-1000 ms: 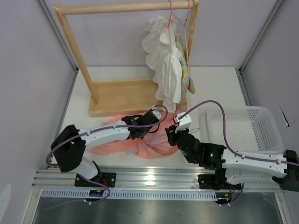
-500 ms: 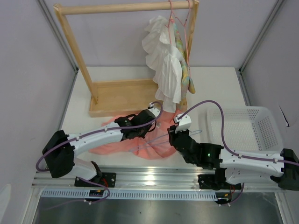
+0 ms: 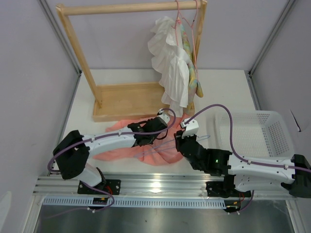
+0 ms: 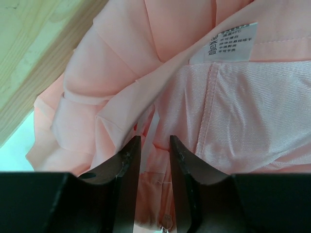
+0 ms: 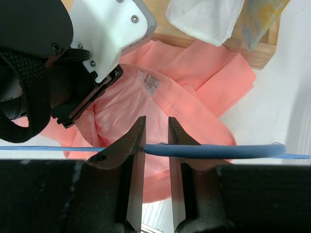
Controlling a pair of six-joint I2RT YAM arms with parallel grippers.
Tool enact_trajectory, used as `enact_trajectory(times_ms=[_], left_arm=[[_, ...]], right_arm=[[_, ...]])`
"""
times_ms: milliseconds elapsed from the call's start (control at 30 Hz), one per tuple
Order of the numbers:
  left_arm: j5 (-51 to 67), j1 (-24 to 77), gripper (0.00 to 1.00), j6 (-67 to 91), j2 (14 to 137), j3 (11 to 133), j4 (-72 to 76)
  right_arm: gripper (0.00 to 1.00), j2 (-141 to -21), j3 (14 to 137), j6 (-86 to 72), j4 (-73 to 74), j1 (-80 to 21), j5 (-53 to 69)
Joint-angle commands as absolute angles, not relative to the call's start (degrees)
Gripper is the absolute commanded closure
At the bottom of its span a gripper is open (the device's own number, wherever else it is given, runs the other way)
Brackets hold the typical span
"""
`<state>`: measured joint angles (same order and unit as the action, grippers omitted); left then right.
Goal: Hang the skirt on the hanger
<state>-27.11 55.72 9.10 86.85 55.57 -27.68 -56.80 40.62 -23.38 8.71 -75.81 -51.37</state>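
Note:
The salmon-pink skirt (image 3: 121,148) lies crumpled on the table in front of the wooden rack. Its white label (image 4: 232,40) shows inside the waistband, and also in the right wrist view (image 5: 149,81). My left gripper (image 4: 151,145) is over the skirt's right part (image 3: 154,136). Its jaws are nearly together, with a fold of skirt and a white ribbon between them. My right gripper (image 5: 156,128) is shut on the light-blue hanger (image 5: 218,150) and holds it level well above the skirt (image 5: 189,111). The hanger's thin wire also shows in the top view (image 3: 163,144).
The wooden rack's base (image 3: 126,99) stands just behind the skirt. A white ruffled garment (image 3: 170,63) and a pastel garment (image 3: 194,80) hang on its right end on pink-red hangers (image 3: 187,19). A white basket (image 3: 257,133) sits at the right.
My left gripper shifted left over the skirt, then back right toward the right gripper. The right gripper with the hanger has hardly moved.

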Motion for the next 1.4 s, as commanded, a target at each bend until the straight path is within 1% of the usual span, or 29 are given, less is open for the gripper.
enact_trajectory(times_ms=[0,100,267,800,933,1100,1233,1367], left_arm=[[-30.41,56.95,0.64,8.71,84.21,57.04,-23.83],[-31.37,57.22,0.62,7.82,83.23,55.99,-22.76],[-32.25,57.22,0.61,6.42,85.69,56.6,-23.11],[-32.87,57.13,0.61,6.15,90.61,56.16,-21.27],[-33.05,56.87,0.64,6.15,91.23,56.43,-21.01],[-32.17,55.99,0.73,6.24,90.53,56.25,-21.01],[-31.38,54.85,0.73,6.07,90.35,56.25,-21.09],[-30.06,54.05,0.79,5.98,90.35,56.43,-21.53]], right_arm=[[1.0,-57.39,42.98,-24.08,7.47,-76.11,-53.26],[1.0,-57.66,43.07,-24.08,7.21,-76.2,-52.91],[1.0,-58.44,43.24,-23.91,6.85,-76.11,-52.65],[1.0,-58.27,43.42,-23.82,7.56,-76.2,-52.65],[1.0,-58.18,43.42,-23.91,8.0,-76.2,-52.65],[1.0,-58.09,43.68,-23.73,8.0,-76.29,-52.73],[1.0,-58.18,43.59,-24.17,8.0,-76.2,-52.73],[1.0,-58.27,43.68,-24.26,8.17,-76.29,-52.82]])
